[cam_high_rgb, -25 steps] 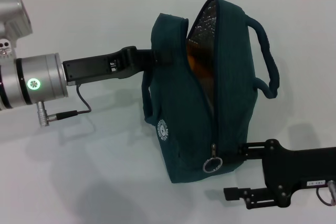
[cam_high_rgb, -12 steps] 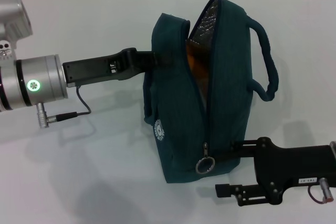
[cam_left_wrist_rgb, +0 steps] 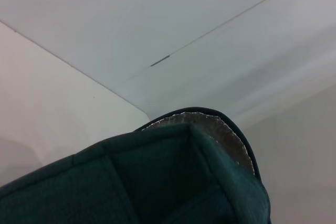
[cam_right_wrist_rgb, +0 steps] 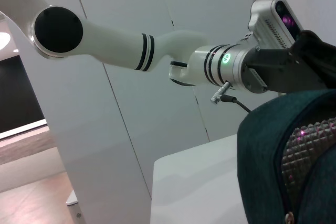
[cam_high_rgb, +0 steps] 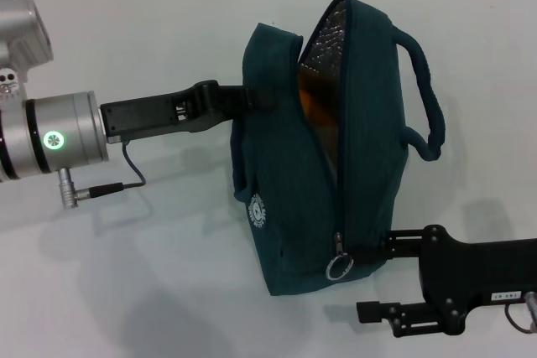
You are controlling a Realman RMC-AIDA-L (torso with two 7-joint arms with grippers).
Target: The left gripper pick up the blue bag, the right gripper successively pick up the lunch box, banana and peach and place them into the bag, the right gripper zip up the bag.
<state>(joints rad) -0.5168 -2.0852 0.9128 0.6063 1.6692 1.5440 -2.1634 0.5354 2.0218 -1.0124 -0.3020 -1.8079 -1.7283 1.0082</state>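
The blue bag [cam_high_rgb: 336, 157] stands upright on the white table [cam_high_rgb: 168, 274], near the middle of the head view, its mouth gaping at the top with the shiny quilted lining [cam_high_rgb: 323, 35] catching the light. Something orange-yellow shows down inside the opening, but what it is cannot be told from here. The left gripper [cam_high_rgb: 252, 96] comes in from the left and is clamped on the bag's upper left edge, right by the near handle, holding that side of the fabric. From the left wrist view there is only teal fabric filling the lower part, with the silver-edged lining [cam_left_wrist_rgb: 210, 124] curling at the rim.

Down at the bag's lower right corner, the right gripper [cam_high_rgb: 369, 278] sits low beside the table, its two black fingers spread apart: the upper one touches the bag's side just beside the zip [cam_high_rgb: 342, 123], the lower one lies clear of the fabric, closer to the camera. It grips nothing that shows. The silver ring pull [cam_high_rgb: 339, 267] hangs at the bottom end of the zip, just to the left of that upper finger, near it but not between the fingers. The round white logo [cam_high_rgb: 258, 210] faces the camera on the bag's left panel. The far handle [cam_high_rgb: 428, 98] loops off the right side
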